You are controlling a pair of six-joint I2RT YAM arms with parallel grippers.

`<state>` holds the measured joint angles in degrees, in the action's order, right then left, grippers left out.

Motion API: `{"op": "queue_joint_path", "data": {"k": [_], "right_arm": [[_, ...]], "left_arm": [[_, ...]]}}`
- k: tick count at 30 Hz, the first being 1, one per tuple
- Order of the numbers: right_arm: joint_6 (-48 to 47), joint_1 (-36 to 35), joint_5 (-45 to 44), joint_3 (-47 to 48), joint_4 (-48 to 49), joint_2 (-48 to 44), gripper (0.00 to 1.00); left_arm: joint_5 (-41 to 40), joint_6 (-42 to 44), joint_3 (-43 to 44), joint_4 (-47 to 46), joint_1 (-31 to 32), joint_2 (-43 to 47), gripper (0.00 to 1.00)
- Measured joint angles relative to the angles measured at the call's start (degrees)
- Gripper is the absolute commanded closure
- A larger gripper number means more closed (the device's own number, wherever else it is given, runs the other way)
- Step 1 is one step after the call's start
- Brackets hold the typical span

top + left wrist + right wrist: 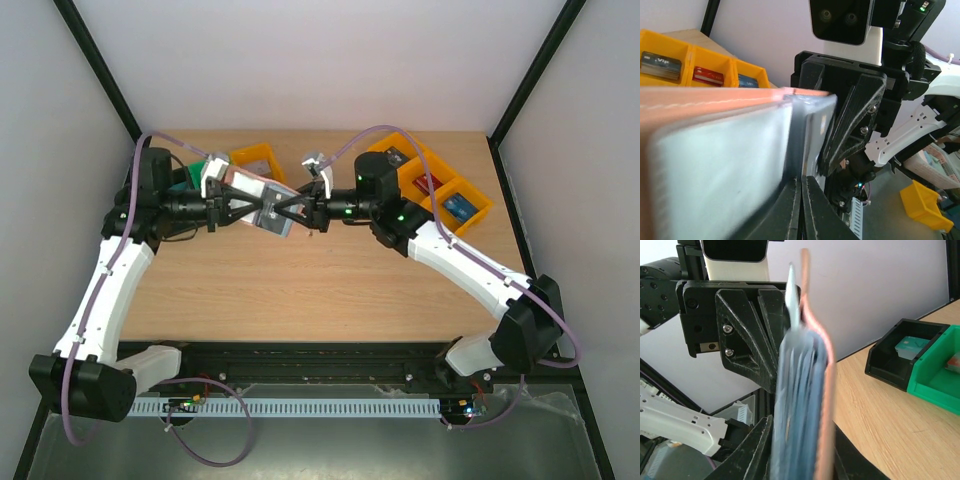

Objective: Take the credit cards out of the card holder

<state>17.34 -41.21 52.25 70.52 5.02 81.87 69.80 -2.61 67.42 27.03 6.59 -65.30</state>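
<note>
The card holder (272, 212), tan outside and light blue inside, hangs in the air above the table's middle between both arms. My left gripper (258, 207) is shut on one edge of it; in the left wrist view the fingers (801, 182) pinch together below the blue panel (715, 165). My right gripper (286, 210) faces it from the right, closing on it. The holder (800, 400) stands edge-on between those jaws (802, 427) and looks blurred. A thin pale edge (792, 290) sticks out of its top; whether it is one of the credit cards I cannot tell.
Orange bins (440, 185) at the back right hold cards (660, 65) (707, 76) (747, 81). Another orange bin (255, 160) stands at the back left next to a green bin (940, 385) and a black bin (892, 367) with a card in it (910, 346).
</note>
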Motion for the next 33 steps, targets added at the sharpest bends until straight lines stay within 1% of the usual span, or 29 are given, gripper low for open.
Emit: {"op": "queue_joint_path", "data": {"k": [3,6,7,14,19,22,27,33], "right_arm": [[-0.37,0.83,0.35,-0.55,-0.07,-0.11,0.85],[-0.59,1.40,0.66,-1.18,-0.50,-0.17,0.96],[-0.57,1.53,0.81,-1.33,-0.61,-0.17,0.98],[-0.17,1.66,1.90,-1.31,-0.79,-0.17,0.98],[1.40,1.66,1.92,-1.31,-0.24,-0.09,0.99],[2.43,1.88,1.79,-1.31,0.13,-0.04,0.98],[3.26,1.99,1.79,-1.31,0.76,-0.04,0.98],[3.45,2.38,2.99,-1.31,1.49,-0.07,0.98]], "left_arm": [[-0.63,2.19,0.00,1.55,-0.55,0.00,0.98],[-1.14,3.85,0.00,2.62,-0.90,0.00,0.98],[-1.31,4.20,0.00,2.82,-0.90,0.00,0.98],[-3.32,7.37,-0.17,4.07,-0.20,0.02,0.97],[-6.64,11.26,-1.14,6.12,3.98,0.02,0.80],[-7.39,13.11,-1.20,7.19,4.63,0.04,0.70],[-7.74,13.99,-1.60,7.41,4.87,0.28,0.67],[-7.02,13.40,-1.60,7.08,3.61,0.28,0.59]]}}
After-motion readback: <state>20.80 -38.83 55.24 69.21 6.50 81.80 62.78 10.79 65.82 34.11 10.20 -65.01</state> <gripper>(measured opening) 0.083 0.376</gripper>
